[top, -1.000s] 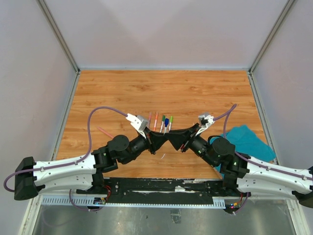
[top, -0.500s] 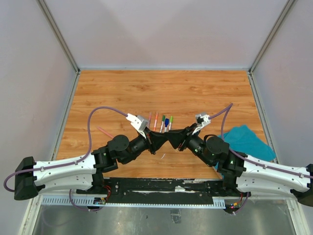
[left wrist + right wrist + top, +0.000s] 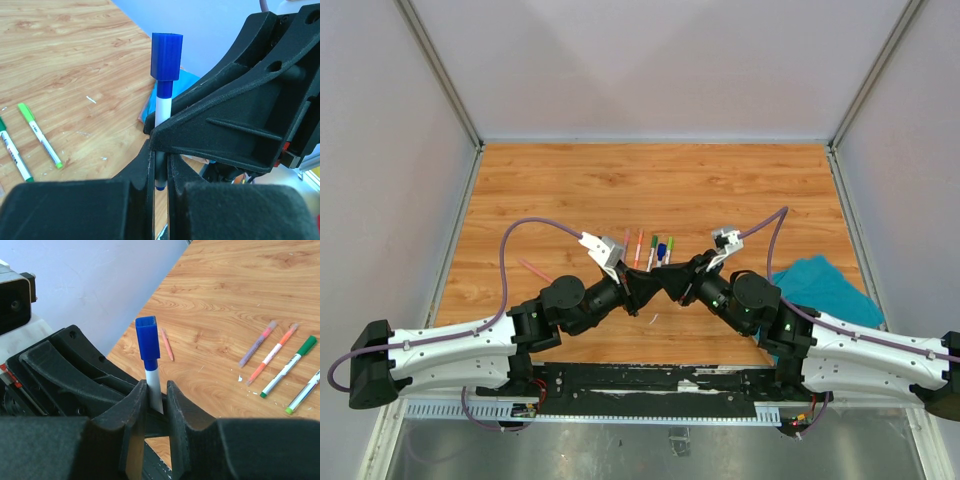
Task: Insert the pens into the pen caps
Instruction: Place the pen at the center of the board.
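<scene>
Wooden desk (image 3: 570, 190), middle of near edge: my left gripper (image 3: 160, 170) pinches the blue pen (image 3: 161, 107) upright, cap (image 3: 166, 55) already on its tip. My right gripper (image 3: 156, 390) flanks the barrel; grip uncertain. Four pens (image 3: 648, 248) mid-desk and a pink pen (image 3: 533, 270) leftward remain; whether they are capped is unclear.

Got the blue pen (image 3: 162, 112) standing upright off the counter (image 3: 570, 190), white barrel vertical, blue cap (image 3: 166, 55) sitting on its top end with a narrower blue collar showing just beneath. Down flat beyond it, spotting a near-parallel row: purple pen (image 3: 257, 344), orange pen (image 3: 272, 354), dark green pen (image 3: 289, 366), light green pen (image 3: 305, 392), close together. Well apart to the left, catching a lone pink pen (image 3: 534, 270) lying at a slant.
</scene>
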`<state>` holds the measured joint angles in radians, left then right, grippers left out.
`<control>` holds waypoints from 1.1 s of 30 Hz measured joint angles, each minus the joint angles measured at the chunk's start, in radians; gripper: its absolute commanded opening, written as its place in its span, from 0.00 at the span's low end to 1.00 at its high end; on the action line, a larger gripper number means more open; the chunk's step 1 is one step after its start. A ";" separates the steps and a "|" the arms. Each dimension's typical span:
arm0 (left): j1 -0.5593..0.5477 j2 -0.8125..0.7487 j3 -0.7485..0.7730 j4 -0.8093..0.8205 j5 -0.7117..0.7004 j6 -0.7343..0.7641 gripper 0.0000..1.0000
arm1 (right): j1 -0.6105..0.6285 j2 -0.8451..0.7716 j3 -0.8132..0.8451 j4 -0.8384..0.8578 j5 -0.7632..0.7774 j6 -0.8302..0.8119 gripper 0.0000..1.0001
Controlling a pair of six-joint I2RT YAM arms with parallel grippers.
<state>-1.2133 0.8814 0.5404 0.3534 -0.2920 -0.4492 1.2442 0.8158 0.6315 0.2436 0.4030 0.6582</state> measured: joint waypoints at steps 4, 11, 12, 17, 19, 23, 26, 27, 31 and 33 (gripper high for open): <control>0.000 0.000 0.000 -0.006 0.001 0.000 0.00 | -0.006 0.009 0.006 -0.002 -0.017 -0.004 0.04; 0.000 0.000 0.000 -0.006 -0.001 0.000 0.20 | -0.011 0.010 0.014 -0.010 -0.036 -0.063 0.00; 0.000 0.000 0.000 -0.006 -0.001 0.000 0.27 | -0.011 0.009 0.015 -0.012 -0.037 -0.068 0.00; 0.000 0.000 0.000 -0.007 0.001 0.003 0.35 | -0.012 0.006 0.039 -0.053 -0.036 -0.103 0.01; 0.000 0.000 0.000 -0.007 0.001 0.002 0.38 | -0.020 0.009 0.060 -0.087 -0.036 -0.120 0.00; 0.000 0.000 0.000 -0.007 -0.003 -0.003 0.48 | -0.064 0.022 0.114 -0.168 -0.037 -0.148 0.01; 0.000 0.000 0.000 -0.010 -0.010 -0.008 0.54 | -0.129 0.028 0.138 -0.219 -0.060 -0.156 0.00; 0.000 0.000 0.000 -0.014 -0.015 -0.011 0.56 | -0.159 0.029 0.141 -0.234 -0.078 -0.156 0.01; 0.000 0.019 0.004 -0.056 -0.051 -0.023 0.63 | -0.306 0.037 0.141 -0.301 -0.169 -0.134 0.00; 0.005 0.042 0.013 -0.086 -0.065 -0.032 0.65 | -0.376 0.041 0.133 -0.323 -0.213 -0.122 0.01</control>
<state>-1.2087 0.9234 0.5533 0.2672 -0.3573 -0.4808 0.8684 0.8566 0.7647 -0.0792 0.1898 0.5358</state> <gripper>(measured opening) 0.621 0.074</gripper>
